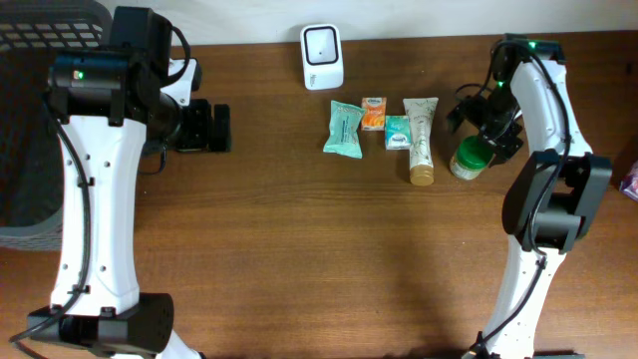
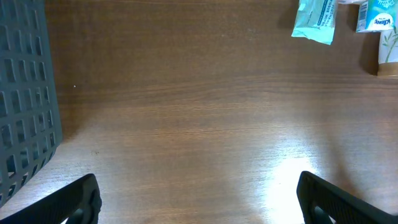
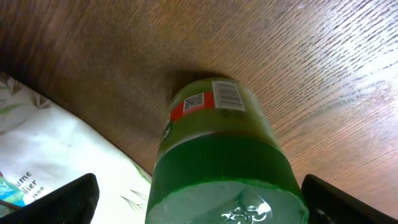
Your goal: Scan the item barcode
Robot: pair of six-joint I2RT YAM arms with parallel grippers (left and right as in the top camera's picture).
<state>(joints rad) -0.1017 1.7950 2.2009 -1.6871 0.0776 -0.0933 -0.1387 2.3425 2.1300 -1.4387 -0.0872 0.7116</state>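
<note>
A green jar (image 1: 467,158) with a green lid stands on the table at the right end of a row of items. In the right wrist view the jar (image 3: 217,155) fills the space between my right gripper's (image 3: 200,205) fingers, and its barcode label (image 3: 228,96) faces the camera. My right gripper (image 1: 480,138) is open, with a gap on only the left side of the lid. The white scanner (image 1: 322,57) stands at the back centre. My left gripper (image 1: 204,128) hovers open and empty over bare wood at the left (image 2: 199,199).
A teal packet (image 1: 343,129), an orange packet (image 1: 373,113), a small teal box (image 1: 397,132) and a leaf-patterned tube (image 1: 421,140) lie left of the jar. The tube (image 3: 56,143) is close beside it. A dark mesh basket (image 1: 30,120) fills the far left.
</note>
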